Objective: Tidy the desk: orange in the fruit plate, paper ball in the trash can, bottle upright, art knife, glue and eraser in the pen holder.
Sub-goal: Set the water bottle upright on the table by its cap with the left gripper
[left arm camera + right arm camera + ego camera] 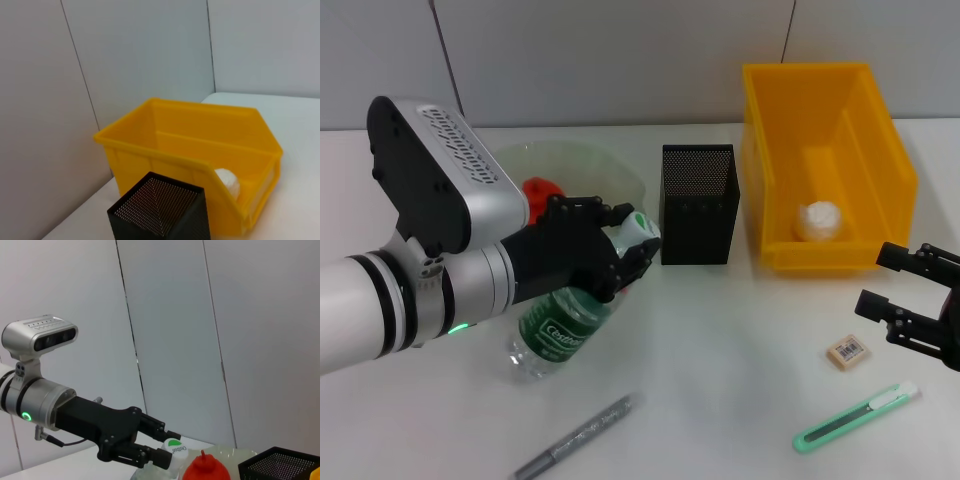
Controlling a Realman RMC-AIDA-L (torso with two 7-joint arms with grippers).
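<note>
While left gripper (pixel 620 250) clamps tilted bottle (pixel 565 325) (label partly legible: "Cestbon").

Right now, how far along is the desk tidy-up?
Done: the paper ball lies in the yellow bin and the orange is in the fruit plate. In hand: the left gripper is clamped on the tilted bottle near its cap. Left: the eraser and art knife lie on the desk by the open right gripper; the pen holder looks empty.

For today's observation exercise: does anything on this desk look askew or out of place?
The clear green-labelled plastic bottle is tilted, not upright, gripped near its cap by the left gripper. The beige eraser and green art knife lie loose.
</note>
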